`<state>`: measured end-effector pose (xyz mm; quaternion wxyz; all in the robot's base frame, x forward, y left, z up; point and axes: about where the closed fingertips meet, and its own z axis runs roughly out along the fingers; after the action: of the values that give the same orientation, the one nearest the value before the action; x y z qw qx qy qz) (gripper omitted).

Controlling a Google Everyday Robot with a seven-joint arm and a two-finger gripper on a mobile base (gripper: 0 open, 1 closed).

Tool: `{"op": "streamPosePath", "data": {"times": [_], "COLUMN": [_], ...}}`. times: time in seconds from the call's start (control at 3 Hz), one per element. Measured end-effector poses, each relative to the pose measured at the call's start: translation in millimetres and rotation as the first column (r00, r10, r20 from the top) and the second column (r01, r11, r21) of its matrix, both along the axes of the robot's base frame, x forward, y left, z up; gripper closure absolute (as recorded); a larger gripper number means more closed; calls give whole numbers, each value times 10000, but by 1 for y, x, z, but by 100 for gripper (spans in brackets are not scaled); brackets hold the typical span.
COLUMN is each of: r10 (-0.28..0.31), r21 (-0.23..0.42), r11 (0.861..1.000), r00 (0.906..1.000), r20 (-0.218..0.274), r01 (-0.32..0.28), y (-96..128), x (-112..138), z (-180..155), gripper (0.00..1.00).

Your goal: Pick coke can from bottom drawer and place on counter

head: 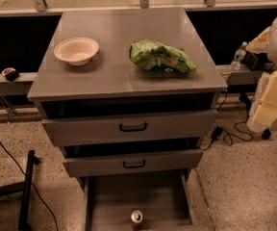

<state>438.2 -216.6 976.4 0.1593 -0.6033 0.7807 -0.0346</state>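
Observation:
The coke can (137, 219), red with a silver top, stands upright near the front middle of the open bottom drawer (109, 201), the lowest and furthest-extended grey tray of the cabinet. The counter (114, 71) is the flat grey metal top of the cabinet. My arm comes in at the right edge, beside the cabinet and higher than the counter. Its gripper (264, 110) hangs there as pale blocky shapes, far from the can and well above it. It holds nothing that I can see.
A white bowl (76, 50) sits on the counter's left, a green chip bag (161, 57) on its right. Two upper drawers with black handles (133, 127) stand partly open. A water bottle (238, 57) stands on a ledge behind, cables lie on the floor at right, and a black stand (27, 186) is at left.

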Motion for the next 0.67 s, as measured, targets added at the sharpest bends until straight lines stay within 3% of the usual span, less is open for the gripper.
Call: {"op": "streamPosePath", "data": {"times": [0.33,0.67], "r10": [-36,-376], "r21": [54,581], "r11": [10000,9974], "r00": [10000,9970], "r20": [-58,-681], "r01": [36,416], "y": [-1,-15], "x": [-2,-25], "z": [-5,-54], "gripper": [0,0]}}
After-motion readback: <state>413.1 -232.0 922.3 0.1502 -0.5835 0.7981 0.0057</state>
